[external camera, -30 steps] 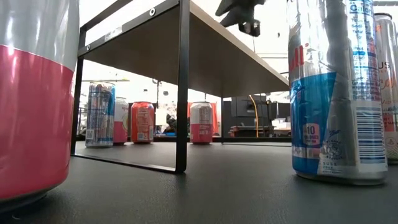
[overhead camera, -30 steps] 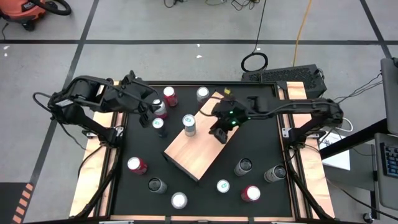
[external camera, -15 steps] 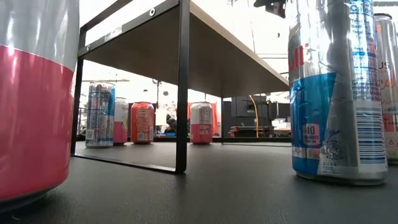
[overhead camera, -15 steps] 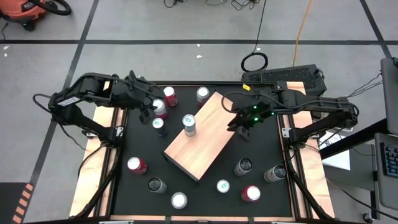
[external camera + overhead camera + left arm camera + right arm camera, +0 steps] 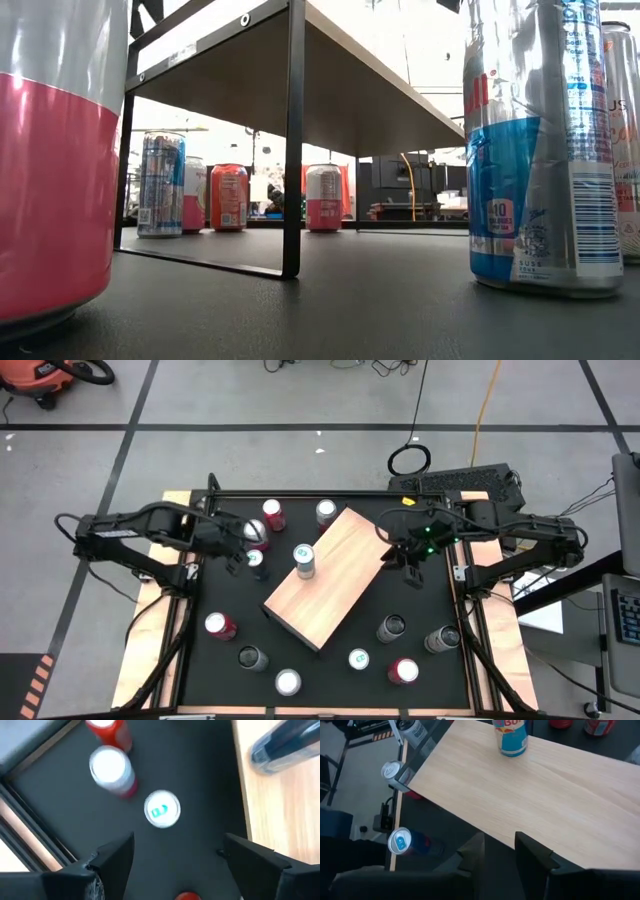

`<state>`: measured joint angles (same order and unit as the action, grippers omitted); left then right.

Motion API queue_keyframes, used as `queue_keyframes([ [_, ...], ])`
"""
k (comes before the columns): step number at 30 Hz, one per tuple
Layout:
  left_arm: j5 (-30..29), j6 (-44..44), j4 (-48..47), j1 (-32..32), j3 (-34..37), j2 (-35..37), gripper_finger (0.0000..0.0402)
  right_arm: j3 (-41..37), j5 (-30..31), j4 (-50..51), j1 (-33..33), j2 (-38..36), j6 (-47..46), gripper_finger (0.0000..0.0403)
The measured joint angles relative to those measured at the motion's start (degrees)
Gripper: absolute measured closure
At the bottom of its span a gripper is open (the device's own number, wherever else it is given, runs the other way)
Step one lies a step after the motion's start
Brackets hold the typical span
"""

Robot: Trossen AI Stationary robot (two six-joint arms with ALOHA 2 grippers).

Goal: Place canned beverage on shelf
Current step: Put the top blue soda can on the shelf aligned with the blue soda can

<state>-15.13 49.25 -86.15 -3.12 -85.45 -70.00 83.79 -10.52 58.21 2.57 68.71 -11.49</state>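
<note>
Since a second ago, your right end effector (image 5: 411,563) has moved off the shelf (image 5: 340,565): it was over the board's upper middle, and now it hangs past the board's right edge, right of centre in the high view. Your left arm has shifted only a little, and the left end effector (image 5: 238,547) still sits over the can (image 5: 255,559) left of the shelf. The cans have not shifted.

The left end effector is spread wide and empty. In its wrist view the two fingers (image 5: 112,857) stand well apart at the bottom, with the green-marked top of the can (image 5: 162,809) centred above the gap, untouched. A second, white-topped can (image 5: 112,769) lies toward the upper left.

The right end effector (image 5: 497,851) is nearly closed, only a narrow slit between its fingers, and it holds nothing. It sits just off the shelf's (image 5: 520,785) edge.

One blue can (image 5: 305,560) stands upright on the shelf, near its upper left edge in the high view. The other cans stand around it on the black surface (image 5: 330,670).
</note>
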Motion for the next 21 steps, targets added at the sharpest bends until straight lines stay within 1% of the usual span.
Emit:
queue_keyframes([
  [2, 0.9, 1.8, 0.7, -0.1, 1.7, 0.0, 0.0107, 0.0, -0.1, 0.0, 0.0, 0.0, 0.4, 0.0316],
  [4, 1.8, 1.5, 2.5, 0.0, 3.7, -0.1, 0.0107, 0.0, -0.1, 0.4, 0.0, -0.1, 0.7, 0.0316],
  [7, 4.4, -2.5, 7.2, 0.2, 7.5, -0.1, 0.0107, 0.0, -0.2, 1.5, 0.0, 0.0, 1.8, 0.0316],
  [10, 9.8, -6.8, 10.9, 2.2, 11.1, 0.1, 0.0107, 0.0, -0.2, 2.2, 0.0, 0.0, 2.1, 0.0316],
  [11, 10.7, -8.0, 11.5, 3.0, 12.0, 0.1, 0.0107, 0.0, -0.2, 2.1, 0.0, 0.0, 1.9, 0.0316],
  [15, 10.7, -12.1, 14.1, 5.2, 15.1, 0.1, 0.0107, 0.0, -0.2, 2.1, 0.0, 0.0, 0.6, 0.0316],
  [19, 8.2, -13.1, 16.1, 7.4, 16.8, 0.1, 0.0107, 0.0, -0.2, 2.6, 0.0, 0.0, -2.6, 0.0316],
  [21, 8.1, -14.1, 17.0, 8.5, 17.8, 0.1, 0.0106, 0.0, -0.2, 3.0, 0.0, 0.0, -4.1, 0.0316],
])
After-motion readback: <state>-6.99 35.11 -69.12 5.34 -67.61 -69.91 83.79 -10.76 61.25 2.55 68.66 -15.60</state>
